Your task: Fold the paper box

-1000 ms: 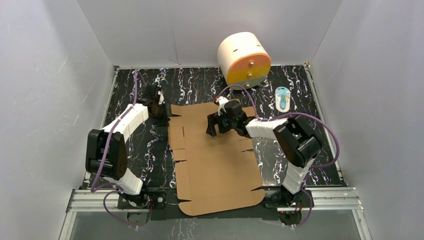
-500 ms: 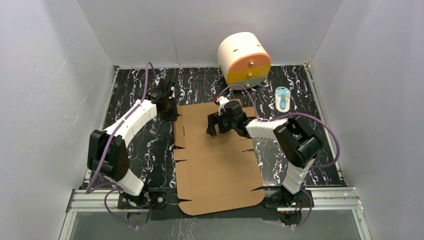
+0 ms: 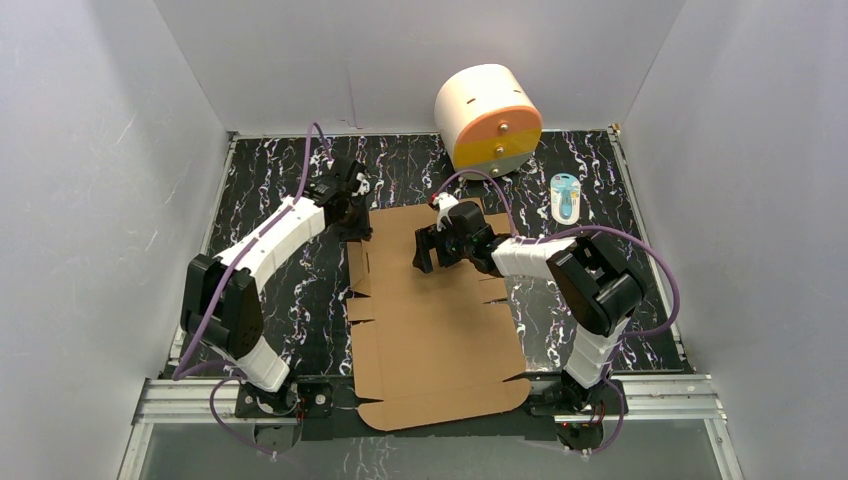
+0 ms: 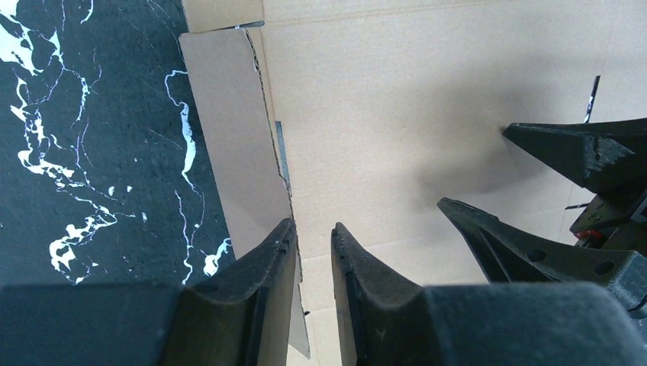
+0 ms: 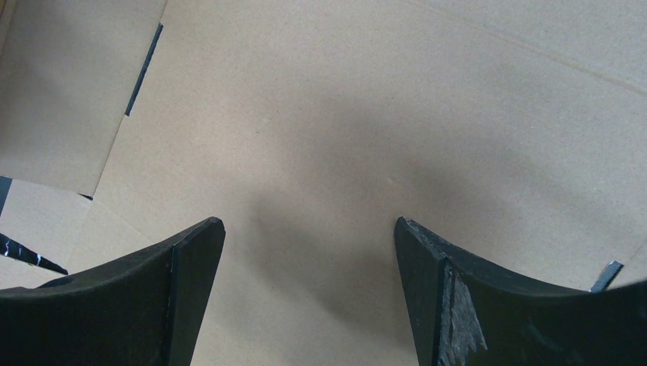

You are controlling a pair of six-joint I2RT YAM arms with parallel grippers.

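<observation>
The paper box (image 3: 440, 340) is a flat brown cardboard sheet lying on the black marbled table (image 3: 270, 180). My left gripper (image 3: 352, 222) is at the sheet's far left corner. In the left wrist view its fingers (image 4: 311, 229) stand almost closed around the raised left flap (image 4: 229, 130), whose edge runs up between them. My right gripper (image 3: 430, 262) is open over the far middle of the sheet. In the right wrist view its spread fingers (image 5: 309, 229) sit just above bare cardboard (image 5: 343, 91) and hold nothing.
A white cylinder with an orange-yellow face (image 3: 488, 118) stands at the back. A small teal and clear object (image 3: 565, 197) lies to the right of the sheet. Grey walls close in the table on three sides.
My left gripper has moved right and away from me to the sheet's far left corner. The left flap has lifted. The right arm has not moved.
</observation>
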